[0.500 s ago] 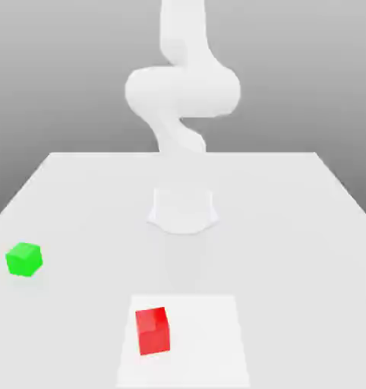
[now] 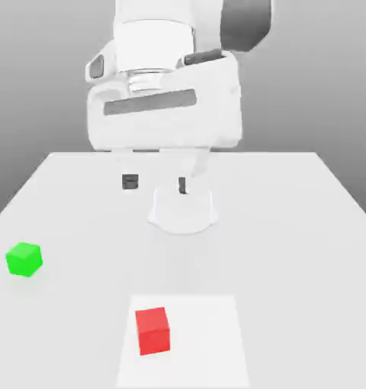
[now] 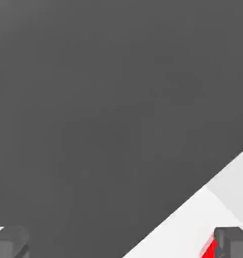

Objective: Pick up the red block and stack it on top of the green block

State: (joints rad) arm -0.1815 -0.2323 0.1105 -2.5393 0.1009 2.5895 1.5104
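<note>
Red block (image 2: 153, 331) seen resting on a white patch (image 2: 205, 342) of the tabletop (image 2: 292, 228), an empty end effector (image 2: 156, 183) held spread above. It should be centred and squared to the faces before lowering; the green block (image 2: 23, 259) awaits.

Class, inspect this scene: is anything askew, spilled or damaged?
Nothing looks damaged or spilled. The red cube sits slightly askew on the white square, off towards its left edge in the exterior view.
</note>
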